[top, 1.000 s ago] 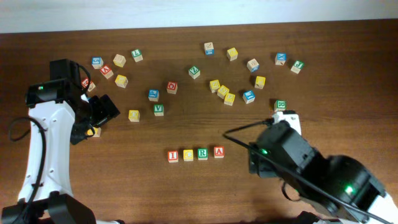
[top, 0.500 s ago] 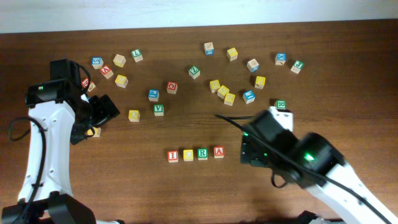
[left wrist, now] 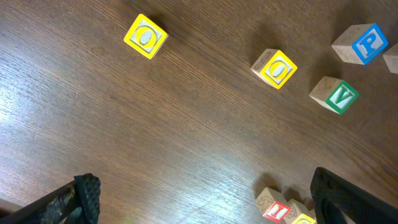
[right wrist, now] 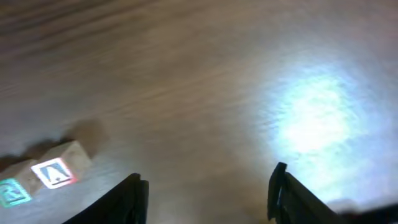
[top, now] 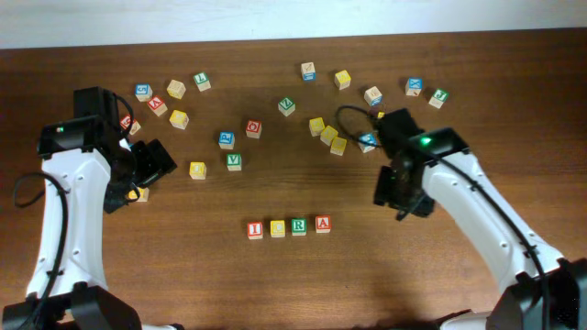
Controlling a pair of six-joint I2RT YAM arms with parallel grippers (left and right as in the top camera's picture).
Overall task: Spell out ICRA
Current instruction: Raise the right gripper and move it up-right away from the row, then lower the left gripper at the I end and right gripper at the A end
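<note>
Here, four blocks (top: 299, 225) form one row; left gripper (left wrist: 205, 196) and right gripper (right wrist: 208, 190) spread.

Counter (left wrist: 186, 124): dark brown wood grain, fills the view.
First yellow O block (left wrist: 145, 36): upper left, alone.
Second yellow O block (left wrist: 274, 68): right of centre.
Green V block (left wrist: 334, 94): near it, lower right.
Blue P block (left wrist: 360, 43): right edge, above the V.
Red block (left wrist: 274, 210): bottom edge, just beside a partly cropped yellow block (left wrist: 300, 219).
Left pincer (left wrist: 204, 190): fingers at lower corners, spread wide, mostly bare counter between.
</note>
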